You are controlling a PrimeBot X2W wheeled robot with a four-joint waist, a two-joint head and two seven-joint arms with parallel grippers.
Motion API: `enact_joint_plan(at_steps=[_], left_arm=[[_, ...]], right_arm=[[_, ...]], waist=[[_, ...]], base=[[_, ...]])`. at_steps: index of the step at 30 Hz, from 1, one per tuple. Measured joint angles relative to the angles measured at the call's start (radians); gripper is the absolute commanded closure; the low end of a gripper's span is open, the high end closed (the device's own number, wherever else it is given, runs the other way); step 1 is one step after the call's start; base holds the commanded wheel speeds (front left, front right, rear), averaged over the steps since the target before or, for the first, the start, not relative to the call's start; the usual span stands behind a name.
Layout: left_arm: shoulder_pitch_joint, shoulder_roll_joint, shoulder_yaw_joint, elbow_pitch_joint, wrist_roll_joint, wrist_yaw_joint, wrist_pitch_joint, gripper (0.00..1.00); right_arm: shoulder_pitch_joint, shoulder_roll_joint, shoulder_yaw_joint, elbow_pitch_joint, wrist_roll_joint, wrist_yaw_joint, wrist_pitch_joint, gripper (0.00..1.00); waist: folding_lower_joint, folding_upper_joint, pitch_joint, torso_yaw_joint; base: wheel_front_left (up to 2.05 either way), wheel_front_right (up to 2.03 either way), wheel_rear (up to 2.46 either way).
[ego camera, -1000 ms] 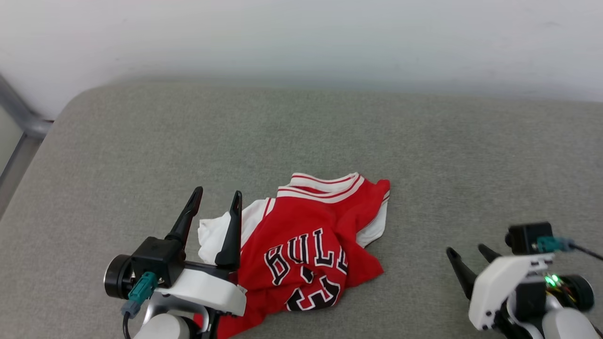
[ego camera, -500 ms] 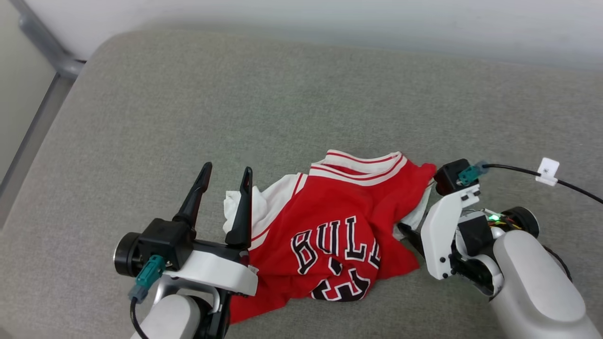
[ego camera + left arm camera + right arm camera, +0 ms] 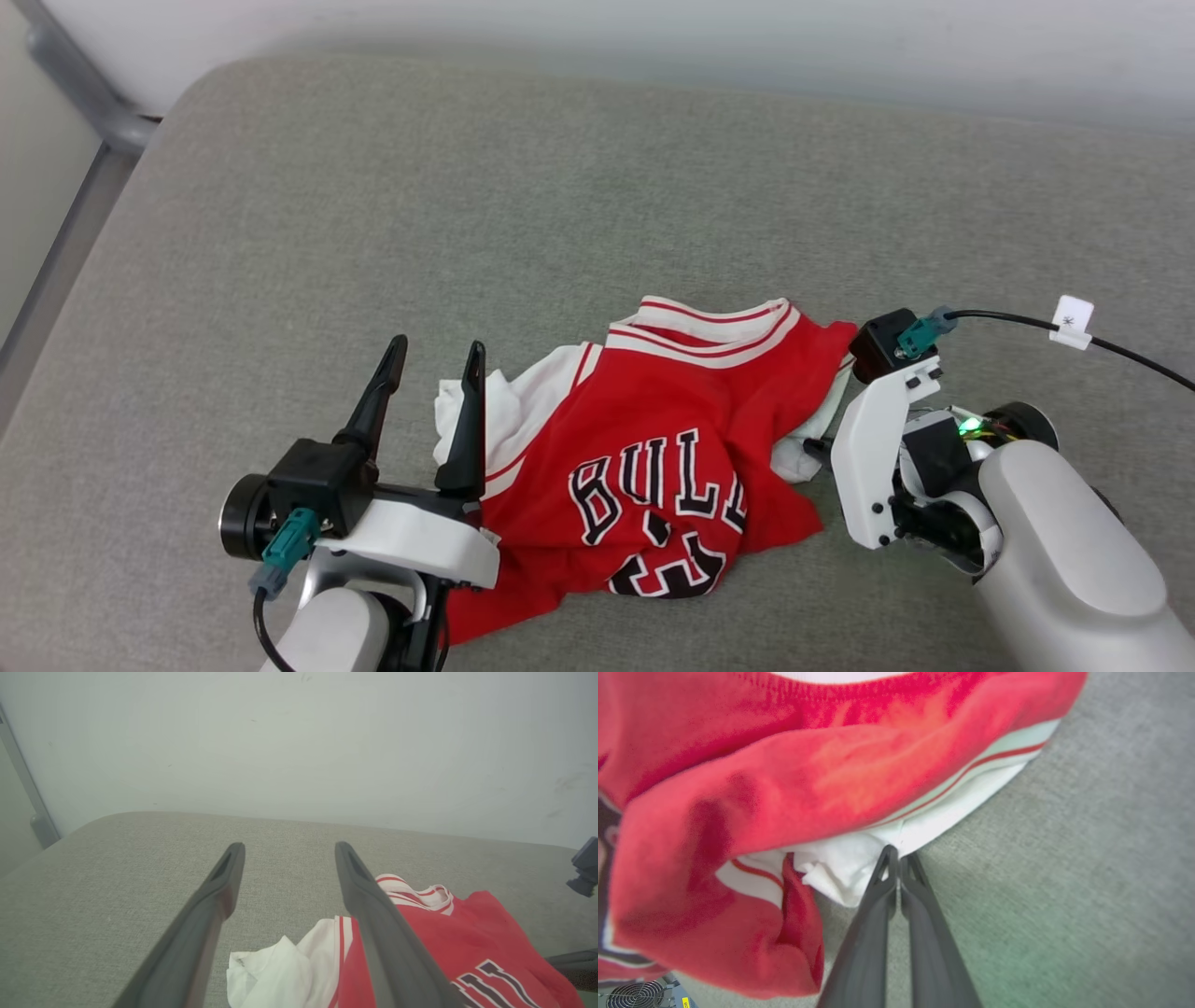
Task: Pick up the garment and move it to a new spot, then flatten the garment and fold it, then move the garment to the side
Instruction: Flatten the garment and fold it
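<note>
On the grey cushion (image 3: 280,233) the crumpled shirt (image 3: 672,420) lies near me, between my arms. My right pincer (image 3: 895,856) is clenched on its right sleeve's white edge, the bulk lying to its left; my left pincer (image 3: 439,343) hovers released beside the other sleeve.

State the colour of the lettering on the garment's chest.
The lettering is black edged in white; the head view shows it best.
</note>
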Motion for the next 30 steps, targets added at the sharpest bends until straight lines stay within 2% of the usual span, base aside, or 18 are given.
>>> enact_joint_plan(at_steps=[4, 9, 16, 21, 26, 28, 29, 30], left_arm=[[0.014, 0.005, 0.007, 0.009, 0.003, 0.0, 0.0, 0.0], [0.028, 0.012, 0.013, 0.018, 0.001, -0.005, 0.0, 0.0], [0.055, 0.025, 0.012, 0.014, -0.006, 0.0, 0.008, 0.0], [0.064, 0.033, 0.015, 0.01, -0.013, 0.001, 0.021, 0.0], [0.078, 0.035, 0.015, 0.016, -0.026, 0.004, 0.028, 0.0], [0.083, 0.036, 0.015, 0.019, -0.028, 0.005, 0.031, 0.0], [0.087, 0.036, 0.014, 0.021, -0.029, 0.005, 0.031, 0.0], [0.091, 0.037, 0.014, 0.022, -0.03, 0.005, 0.032, 0.0]], right_arm=[[0.009, -0.027, -0.025, -0.068, -0.021, 0.0, -0.049, 1.0], [0.065, -0.076, -0.106, -0.167, -0.048, 0.0, -0.074, 1.0], [0.229, -0.121, -0.322, -0.259, -0.099, 0.0, -0.048, 1.0], [0.361, -0.093, -0.479, -0.264, -0.134, 0.0, -0.027, 1.0], [0.428, -0.028, -0.541, -0.236, -0.157, 0.0, -0.083, 1.0], [0.438, -0.002, -0.551, -0.229, -0.161, 0.0, -0.131, 0.65], [0.442, 0.007, -0.552, -0.229, -0.165, 0.0, -0.162, 0.0], [0.446, 0.015, -0.555, -0.229, -0.171, 0.0, -0.192, 0.0]], waist=[[0.0, 0.0, -0.023, -0.028], [0.0, 0.0, -0.056, -0.066], [0.0, 0.0, -0.098, -0.107], [-0.0001, 0.0, -0.11, -0.116], [0.0, 0.0, -0.117, -0.117], [-0.0001, 0.0, -0.121, -0.118], [-0.0001, 0.0, -0.125, -0.118], [0.0, 0.0, -0.128, -0.118]], base=[[0.0, 0.0, 0.0], [0.0, 0.0, 0.0], [0.0, 0.0, 0.0], [0.0, 0.0, 0.0], [0.0, 0.0, 0.0], [0.0, 0.0, 0.0], [0.0, 0.0, 0.0], [0.0, 0.0, 0.0]])
